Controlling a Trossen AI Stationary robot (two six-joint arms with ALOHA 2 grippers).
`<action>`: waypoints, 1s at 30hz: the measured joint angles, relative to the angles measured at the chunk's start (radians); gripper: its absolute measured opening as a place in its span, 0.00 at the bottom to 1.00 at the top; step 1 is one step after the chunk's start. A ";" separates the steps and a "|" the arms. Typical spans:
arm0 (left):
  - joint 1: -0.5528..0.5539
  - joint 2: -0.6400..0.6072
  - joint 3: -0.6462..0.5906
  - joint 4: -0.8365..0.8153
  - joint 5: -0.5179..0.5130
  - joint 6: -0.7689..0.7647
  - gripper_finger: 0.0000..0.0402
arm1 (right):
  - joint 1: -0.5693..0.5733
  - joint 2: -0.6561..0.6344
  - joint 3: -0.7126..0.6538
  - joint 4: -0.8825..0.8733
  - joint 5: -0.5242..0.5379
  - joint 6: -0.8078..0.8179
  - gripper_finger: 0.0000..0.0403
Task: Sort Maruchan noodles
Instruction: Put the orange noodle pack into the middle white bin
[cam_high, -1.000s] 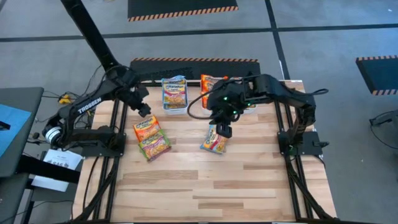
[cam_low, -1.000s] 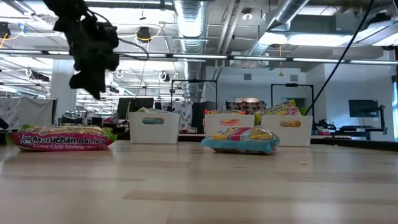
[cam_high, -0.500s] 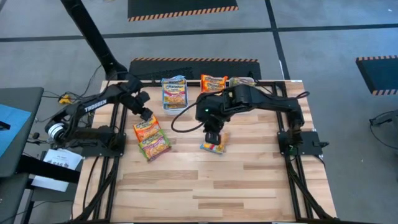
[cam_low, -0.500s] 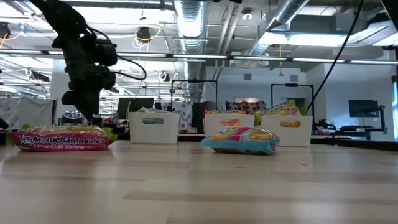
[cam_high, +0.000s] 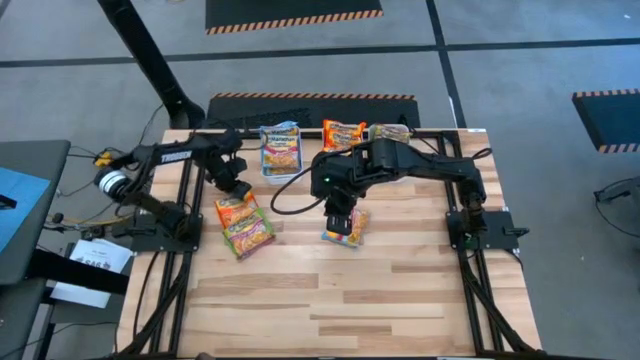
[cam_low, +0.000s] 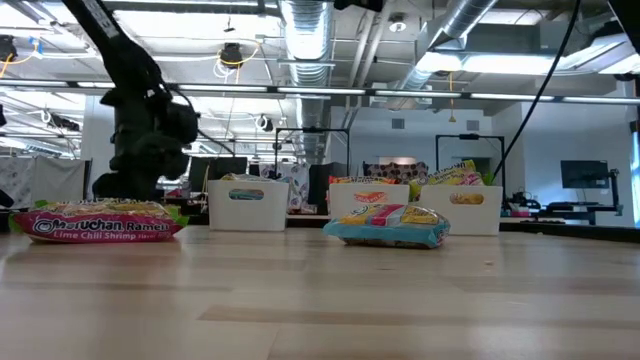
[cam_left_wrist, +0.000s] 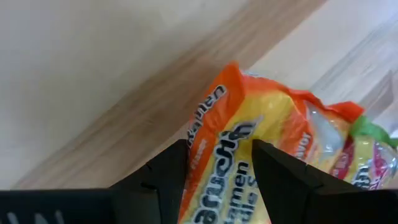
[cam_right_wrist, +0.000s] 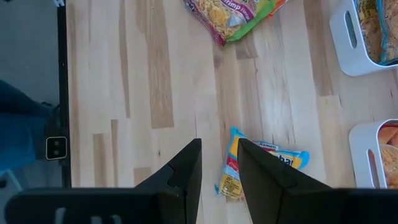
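Observation:
An orange Maruchan noodle packet (cam_high: 233, 209) lies flat at the table's left, overlapping a green-edged lime chili shrimp packet (cam_high: 250, 236) (cam_low: 100, 222). My left gripper (cam_left_wrist: 219, 146) (cam_low: 124, 188) is open and low over the orange packet's (cam_left_wrist: 242, 149) far end, pointing steeply down. A blue-edged packet (cam_high: 350, 234) (cam_right_wrist: 261, 167) lies flat mid-table. My right gripper (cam_right_wrist: 219, 143) (cam_high: 338, 213) hangs open high above it, with nothing between its fingers. My left gripper stands with its open fingers (cam_left_wrist: 168, 171) over the orange packet's far short end (cam_left_wrist: 214, 118), coming from above. Whether the fingertips touch the wrapper, I cannot tell. The packet lies flat on the table.
Three white bins (cam_high: 281, 150) (cam_high: 343, 133) (cam_high: 391, 132) holding packets stand in a row along the far edge. The near half of the wooden table (cam_high: 350, 300) is bare. Black frame rails (cam_high: 470, 270) run down both sides.
My left gripper has come down from well above the table to just over the orange packet, tipping to point more steeply down. My right gripper has sunk a little and shifted toward the table's left over the blue packet, then held still. No packet has moved.

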 joint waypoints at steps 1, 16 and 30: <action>0.000 0.021 0.000 -0.001 0.011 0.007 0.42 | 0.000 0.000 0.000 0.000 0.000 0.000 0.32; -0.002 0.075 0.000 -0.014 0.072 0.030 0.03 | -0.004 0.000 0.000 0.004 0.000 0.043 0.32; -0.002 -0.177 -0.001 -0.078 0.174 0.012 0.00 | -0.008 0.000 0.000 0.043 0.000 0.043 0.32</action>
